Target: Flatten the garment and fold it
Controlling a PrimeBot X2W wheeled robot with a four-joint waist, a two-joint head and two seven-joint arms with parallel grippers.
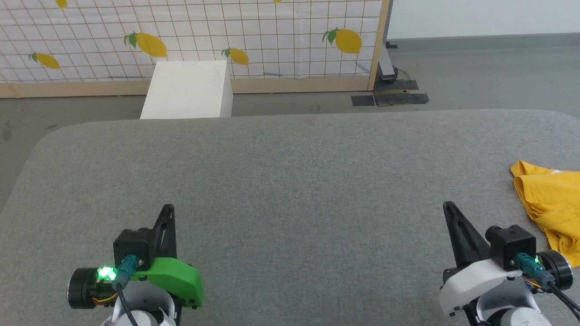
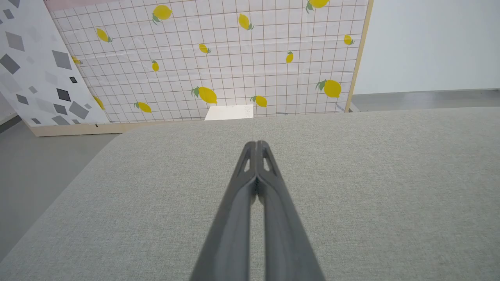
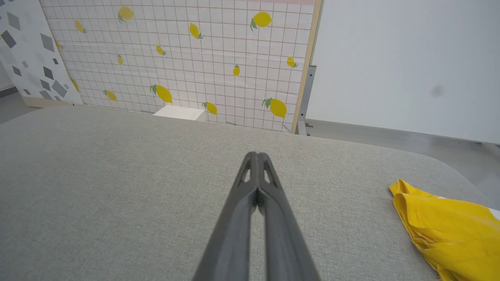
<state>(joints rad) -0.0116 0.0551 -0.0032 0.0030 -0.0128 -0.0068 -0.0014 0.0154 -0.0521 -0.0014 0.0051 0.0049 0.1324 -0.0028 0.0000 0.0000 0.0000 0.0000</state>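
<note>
The garment (image 1: 550, 208) lies crumpled on the grey fabric-covered table (image 1: 290, 181), at the 3 o'clock edge of the head view. It is bright yellow and bunched into folds. A sliver of white shows at its top edge, possibly a printed patch, though the frame cuts it off too soon to be sure. Part of the cloth runs out of the picture to the right.

The right gripper (image 1: 448, 206) sits at the 5 o'clock corner of the head view, its two dark fingers pressed together to a single point with nothing between them. From that tip the garment is at about 3 o'clock, near but apart from it. The cloth's lower hem passes just beside the camera housing on the wrist. In the right wrist view the closed fingers rise from 6 o'clock, and the yellow cloth lies at about 4 o'clock of the tip, with bare table between them.

The left gripper (image 1: 167, 208) is at 7 o'clock of the head view, with a green shell on its wrist. Its fingers are likewise pressed together and hold nothing, well apart from the garment across the table.

Beyond the table's far edge a white box (image 1: 188, 90) stands on the floor at 11 o'clock. Behind the box is a grid panel printed with lemons (image 1: 272, 40).
</note>
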